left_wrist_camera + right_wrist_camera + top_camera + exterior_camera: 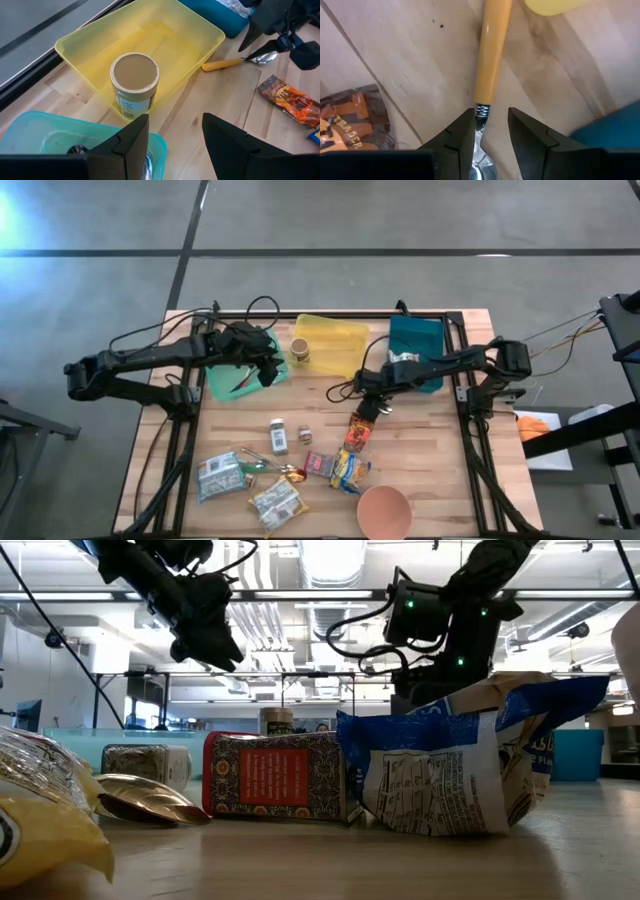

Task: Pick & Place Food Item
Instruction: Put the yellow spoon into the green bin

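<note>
Closest to the right wrist camera, the right gripper (491, 125) stood low over the table with one finger on each side of a spoon (492, 50), at the narrow neck where the metal met the yellow handle. One finger sat against the neck while a sliver of bare wood showed beside the other, so the gripper was partly spread and straddling the spoon, not clamped on it. The spoon's long axis ran straight away from the gripper between the fingers. The handle pointed far and left toward the yellow bin (335, 335), where its tip lay at or just beside the bin's near-right corner, and the bowl lay under the gripper itself. A squeeze across the neck would therefore cross the axis squarely, which I judged the right line for a lift. This was a utensil, though, not food. The closest food to that arm was an orange snack packet (360, 430), flat on the table just near of the gripper and apart from the spoon. The right arm was plainly the nearer one. The left gripper (175, 130) hung spread and empty to the left — above the edge of a green bin (222, 388), short of the can (134, 80) standing in the yellow bin.
</note>
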